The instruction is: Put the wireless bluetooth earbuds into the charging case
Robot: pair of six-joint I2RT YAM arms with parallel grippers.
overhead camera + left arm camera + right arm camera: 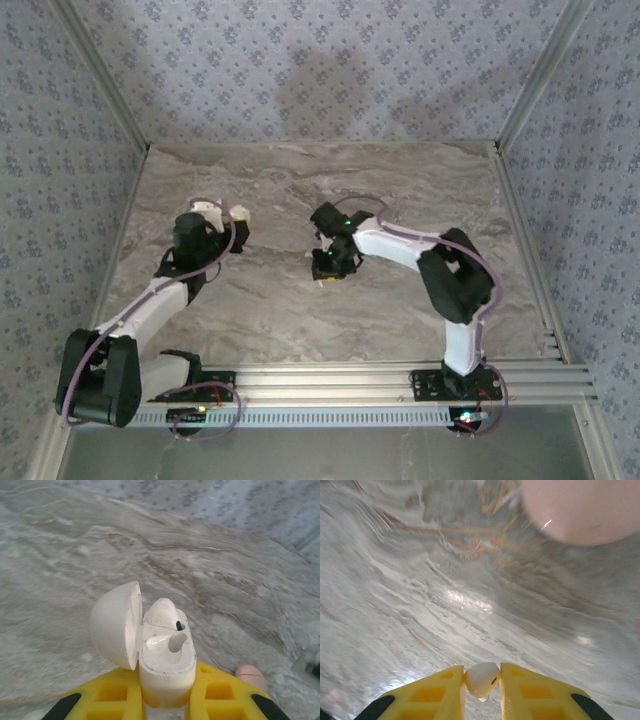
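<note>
While the left tool [167, 682] stands clenched on the charging case [166, 662], its yellow fingers [117, 692] pressing the lower body from either side, the case sits upright with its mouth facing up. The lid [114, 625] is swung open to the left of the case and stays joined along that edge. One white seated earbud [162, 614] lies in the case, its rounded head toward the far side of the opening and a small dark spot showing beside it. I cannot tell from here whether the other pocket is filled.

To the right of the case, down on the marbled grey surface [75, 555], lies a round pink piece [251, 676], near the case but not touching it.

From above, the right tool [325, 268] hangs to the right of the case, clearly apart from it, over the middle of the surface. Its own camera shows the yellow fingers closed tight on the second earbud [481, 677], a small glossy white piece pinched between the tips, with a dark slit on its right side and its lower end poking below the fingers. That earbud is off the surface and outside the case. Above it in that close view looms a blurred pink shape [580, 510]; it is too soft to name.
</note>
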